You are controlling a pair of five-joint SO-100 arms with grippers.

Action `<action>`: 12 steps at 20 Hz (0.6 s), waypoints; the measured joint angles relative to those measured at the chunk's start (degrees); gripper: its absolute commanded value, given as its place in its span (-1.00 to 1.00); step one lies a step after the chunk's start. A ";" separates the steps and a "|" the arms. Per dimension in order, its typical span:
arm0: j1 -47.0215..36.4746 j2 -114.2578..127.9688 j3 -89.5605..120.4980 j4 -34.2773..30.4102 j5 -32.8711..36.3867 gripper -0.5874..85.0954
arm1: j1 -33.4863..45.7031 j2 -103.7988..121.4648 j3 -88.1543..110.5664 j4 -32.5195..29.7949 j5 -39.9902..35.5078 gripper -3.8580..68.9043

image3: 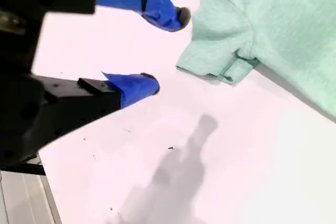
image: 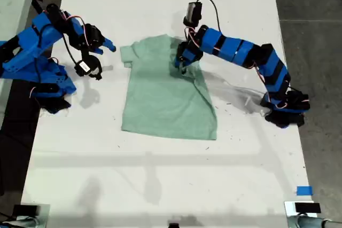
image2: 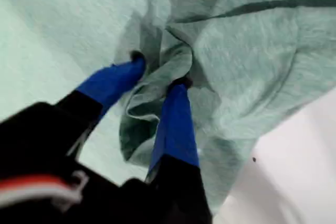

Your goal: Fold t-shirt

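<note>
The pale mint-green t-shirt (image: pixel 165 97) lies mostly flat on the white table (image: pixel 160 174), near its middle in the exterior view. The side of the shirt toward the exterior view's right is folded inward. My first gripper (image: pixel 180 65) reaches in from the exterior view's right and presses onto the shirt's upper part. In the first wrist view that gripper (image2: pixel 159 72) is part open around a bunched fold of the t-shirt (image2: pixel 252 40). My second gripper (image: pixel 102 60) hovers open above bare table, just off the sleeve at the exterior view's left. Its wrist view shows the gripper (image3: pixel 167 51) empty, apart from the t-shirt (image3: pixel 273 24).
A small blue tape mark (image: pixel 303 190) sits on the table near the exterior view's lower right corner. Dark floor borders the table on both sides. The arm bases stand at the table's edges, at the exterior view's left (image: pixel 51 89) and right (image: pixel 283 108).
</note>
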 measured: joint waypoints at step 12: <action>-0.44 -2.37 1.85 -5.27 -0.18 -0.37 | 2.29 27.69 4.31 14.94 -3.78 -0.37</action>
